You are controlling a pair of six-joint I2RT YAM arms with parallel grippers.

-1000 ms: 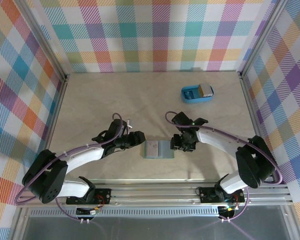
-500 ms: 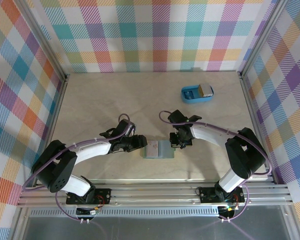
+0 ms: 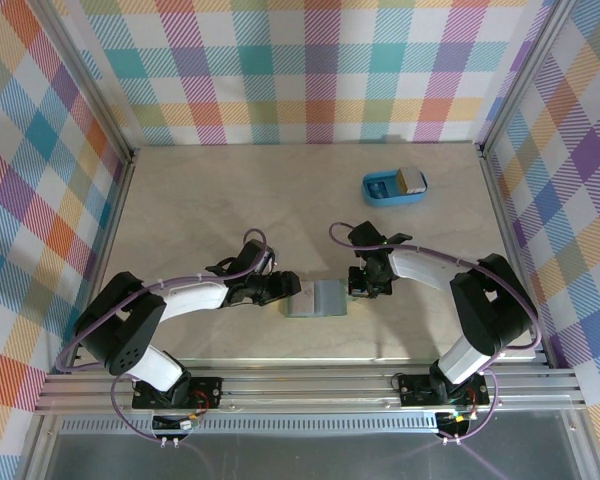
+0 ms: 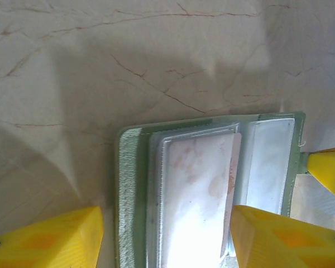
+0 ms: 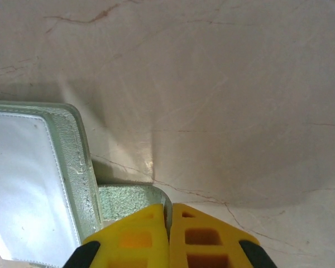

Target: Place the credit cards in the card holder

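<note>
Right jaws pinch shut on the card holder's [image 5: 78,162] edge, left jaws stand open over it (credit card [image 4: 198,190] partly pocketed); the thin grip could slip.

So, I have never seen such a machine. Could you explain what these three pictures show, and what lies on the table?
The left arm and right arm are robots bolted at a beige marble-look table. The wide picture looks down from above; the close ones come from wrist cameras, so the yellow fingers there are each arm's own. In the middle lies an open sage-green soft wallet with a pale stiff card on its face. The left gripper stands open over it, holding nothing. The right gripper is shut and seems to pinch the wallet's corner flap. Far back sits a bright blue plastic tray holding a tan card.
</note>
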